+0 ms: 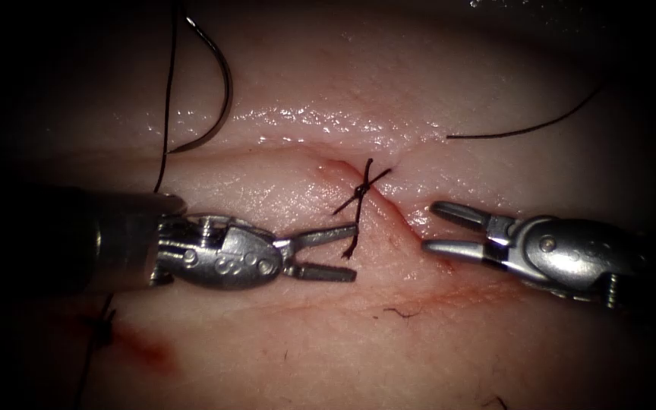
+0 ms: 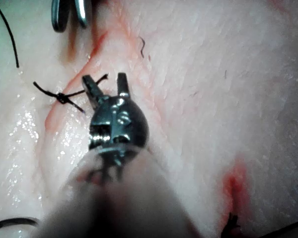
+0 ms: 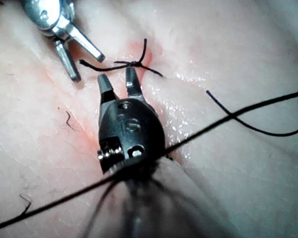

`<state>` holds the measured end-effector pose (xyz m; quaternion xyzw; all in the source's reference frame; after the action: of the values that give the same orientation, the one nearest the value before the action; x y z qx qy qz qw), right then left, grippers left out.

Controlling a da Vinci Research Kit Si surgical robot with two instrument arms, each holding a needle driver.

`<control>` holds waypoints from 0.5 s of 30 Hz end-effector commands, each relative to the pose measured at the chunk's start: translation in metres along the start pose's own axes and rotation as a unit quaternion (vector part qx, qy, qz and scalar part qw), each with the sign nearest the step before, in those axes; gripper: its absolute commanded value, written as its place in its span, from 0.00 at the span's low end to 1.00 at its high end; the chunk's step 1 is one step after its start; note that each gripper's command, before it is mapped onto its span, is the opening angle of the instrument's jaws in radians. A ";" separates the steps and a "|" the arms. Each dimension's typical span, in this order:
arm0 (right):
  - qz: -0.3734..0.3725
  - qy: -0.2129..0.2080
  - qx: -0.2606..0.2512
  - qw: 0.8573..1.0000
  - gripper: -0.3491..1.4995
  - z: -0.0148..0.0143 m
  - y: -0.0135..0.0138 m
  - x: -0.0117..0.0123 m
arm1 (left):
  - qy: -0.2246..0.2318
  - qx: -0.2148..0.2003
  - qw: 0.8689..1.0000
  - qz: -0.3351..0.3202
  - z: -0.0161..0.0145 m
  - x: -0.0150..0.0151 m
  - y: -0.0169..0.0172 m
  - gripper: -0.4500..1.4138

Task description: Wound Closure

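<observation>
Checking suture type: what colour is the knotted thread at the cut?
Black knotted thread, clearest in the endoscope view.

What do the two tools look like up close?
Both are shiny silver metal. The left tool and right tool each have a rounded wrist body with small round pins, two short slim fingers and a dark shaft behind.

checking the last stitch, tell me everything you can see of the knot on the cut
The knot is a small, tight tangle of dark thread sitting on the cut in the pale tissue. Short cut ends stick out from it in several directions, one trailing down toward the left tool, whose open upper jaw lies beside or against that end. The right tool, also open, holds nothing.
</observation>
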<state>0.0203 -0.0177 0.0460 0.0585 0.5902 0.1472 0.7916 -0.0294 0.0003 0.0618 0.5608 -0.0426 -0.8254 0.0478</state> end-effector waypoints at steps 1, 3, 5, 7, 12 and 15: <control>0.000 0.001 0.001 1.000 0.36 0.0009 -0.0001 -0.0002 | 0.002 -0.001 1.000 0.003 0.0007 -0.0003 0.0002 0.39; -0.001 0.001 0.001 1.000 0.35 0.0009 -0.0002 -0.0003 | 0.007 -0.004 1.000 0.007 0.0009 -0.0001 0.0001 0.37; -0.001 0.001 0.001 1.000 0.35 0.0009 -0.0002 -0.0004 | 0.010 -0.006 1.000 0.008 0.0009 0.0000 0.0000 0.34; -0.002 0.001 0.000 1.000 0.35 0.0010 -0.0002 -0.0004 | 0.014 -0.008 1.000 0.008 0.0008 0.0000 -0.0001 0.27; -0.003 0.002 0.000 1.000 0.34 0.0010 -0.0002 -0.0006 | 0.013 -0.009 1.000 0.007 0.0002 0.0001 -0.0004 0.28; -0.003 0.003 0.000 1.000 0.34 0.0011 -0.0002 -0.0006 | 0.014 -0.009 1.000 0.007 0.0001 0.0002 -0.0002 0.28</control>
<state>0.0204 -0.0178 0.0465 0.0557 0.5915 0.1455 0.7911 -0.0291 0.0007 0.0610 0.5710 -0.0389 -0.8179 0.0596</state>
